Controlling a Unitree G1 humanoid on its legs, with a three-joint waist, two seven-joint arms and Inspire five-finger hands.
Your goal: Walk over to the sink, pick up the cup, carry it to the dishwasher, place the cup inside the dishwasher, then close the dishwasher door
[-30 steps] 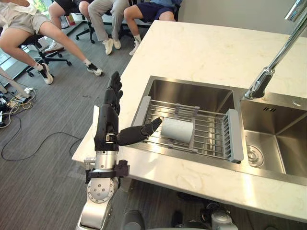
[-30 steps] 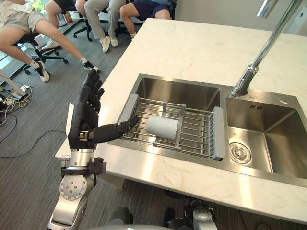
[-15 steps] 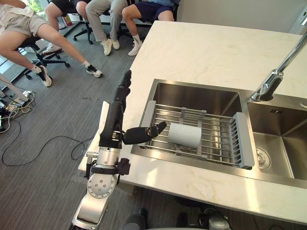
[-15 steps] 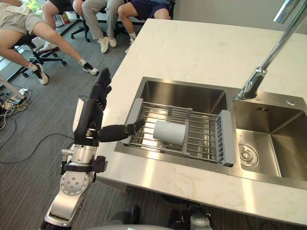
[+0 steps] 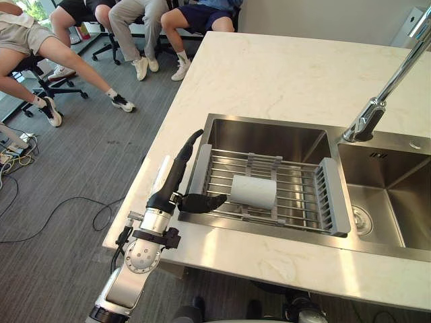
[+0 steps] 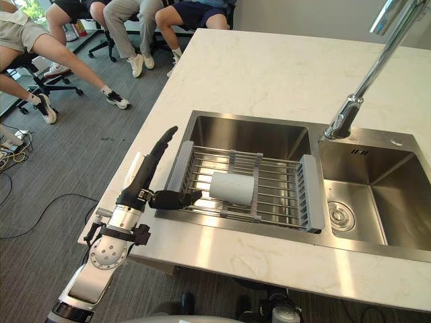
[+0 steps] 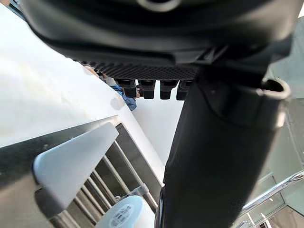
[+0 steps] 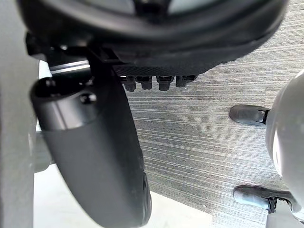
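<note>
At the far left we see people seated on office chairs on the grey carpeted floor, well apart from the worktop. Next comes the left hand, raised over the worktop's left edge. Its fingers are straight and together, pointing along that edge, and its thumb is spread wide toward the sink. It holds nothing.

The thumb reaches over the grey left end of a wire drying rack that spans the sink's left basin. The cup, white, lies on its side on the rack's wires near that left end, just beside the thumb tip. A grey strip of the rack runs front to back at the cup's right end.

Further right the faucet slants up over the divider, and the right basin shows its drain.

The left wrist view looks past the thumb at the rack's end plate and the cup's round end below it.

The right wrist view shows the right hand over the carpet, fingers straight, thumb apart, grasping nothing.
</note>
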